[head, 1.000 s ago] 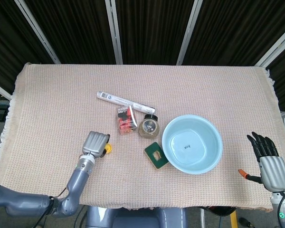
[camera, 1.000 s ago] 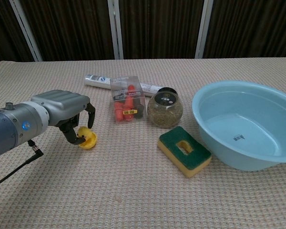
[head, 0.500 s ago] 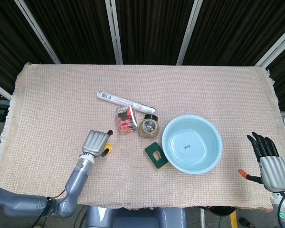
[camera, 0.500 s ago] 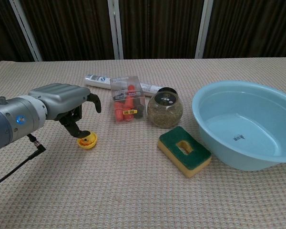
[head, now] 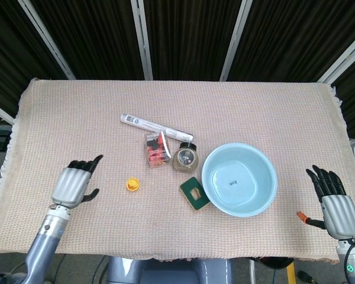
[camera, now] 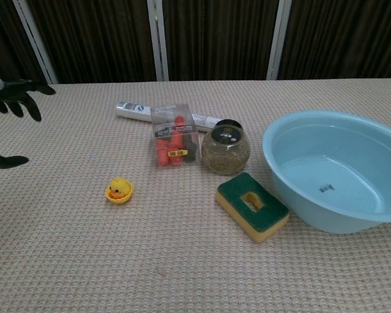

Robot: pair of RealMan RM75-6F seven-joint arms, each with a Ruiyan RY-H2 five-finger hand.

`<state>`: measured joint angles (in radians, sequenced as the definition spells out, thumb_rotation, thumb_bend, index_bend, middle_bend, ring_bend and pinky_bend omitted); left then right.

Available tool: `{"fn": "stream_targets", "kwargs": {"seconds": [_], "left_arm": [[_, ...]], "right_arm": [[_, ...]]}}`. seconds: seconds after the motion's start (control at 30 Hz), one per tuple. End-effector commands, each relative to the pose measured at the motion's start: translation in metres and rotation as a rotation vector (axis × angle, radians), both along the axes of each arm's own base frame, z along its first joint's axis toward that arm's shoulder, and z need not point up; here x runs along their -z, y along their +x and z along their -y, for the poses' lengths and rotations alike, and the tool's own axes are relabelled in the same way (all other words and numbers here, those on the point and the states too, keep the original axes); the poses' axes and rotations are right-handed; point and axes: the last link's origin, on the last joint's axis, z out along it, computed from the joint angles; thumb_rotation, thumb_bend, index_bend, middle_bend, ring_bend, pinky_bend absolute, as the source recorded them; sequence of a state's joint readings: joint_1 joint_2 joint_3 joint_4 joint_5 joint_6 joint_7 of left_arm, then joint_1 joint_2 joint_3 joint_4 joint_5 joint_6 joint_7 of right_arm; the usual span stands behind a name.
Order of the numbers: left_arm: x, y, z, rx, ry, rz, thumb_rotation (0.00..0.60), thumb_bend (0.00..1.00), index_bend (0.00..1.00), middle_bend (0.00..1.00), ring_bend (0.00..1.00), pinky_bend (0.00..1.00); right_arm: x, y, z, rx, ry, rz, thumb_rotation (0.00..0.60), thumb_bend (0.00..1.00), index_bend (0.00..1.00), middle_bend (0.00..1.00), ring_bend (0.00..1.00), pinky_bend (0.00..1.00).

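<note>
Back comes the left hand (head: 74,185), off the yellow duck (head: 132,185) and away toward the table's left edge, fingers spread, holding nothing. Duck sits alone on the cloth (head: 77,118), left of the sponge (head: 194,193). Right hand (head: 336,204) rests released by the right edge.

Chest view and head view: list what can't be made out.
- Right hand: outside the chest view's frame.
- Left hand: chest view's left edge cuts all but fingertips.
- Tube print: too small in both views.
- Box contents: blurred through clear plastic.
</note>
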<state>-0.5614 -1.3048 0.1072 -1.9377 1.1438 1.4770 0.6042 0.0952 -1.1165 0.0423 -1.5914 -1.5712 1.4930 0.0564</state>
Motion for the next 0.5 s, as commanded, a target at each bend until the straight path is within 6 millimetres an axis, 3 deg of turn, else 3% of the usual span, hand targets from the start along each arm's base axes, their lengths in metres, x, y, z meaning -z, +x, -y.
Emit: {"fn": "stream_targets", "kwargs": {"seconds": [0.03,0.3,0.5], "left_arm": [[-0.029,-0.023,0.024,-0.032,0.044,0.023,0.6,0.16,0.0,0.0,0.0,0.0],[-0.068,-0.065,0.059,-0.059,0.148,0.024,0.6,0.14,0.0,0.0,0.0,0.0],[-0.082,-0.09,0.085,-0.091,0.16,0.077,0.6,0.14,0.0,0.0,0.0,0.0]], "right_arm": [[0.001,0.0,0.0,0.002,0.001,-0.005,0.6,0.05,0.02,0.0,0.0,0.03],[0.003,0.0,-0.001,0.001,0.003,-0.025,0.6,0.05,0.02,0.0,0.0,0.03],[0.003,0.0,-0.001,-0.001,0.0,-0.041,0.6,0.05,0.02,0.0,0.0,0.03]]}}
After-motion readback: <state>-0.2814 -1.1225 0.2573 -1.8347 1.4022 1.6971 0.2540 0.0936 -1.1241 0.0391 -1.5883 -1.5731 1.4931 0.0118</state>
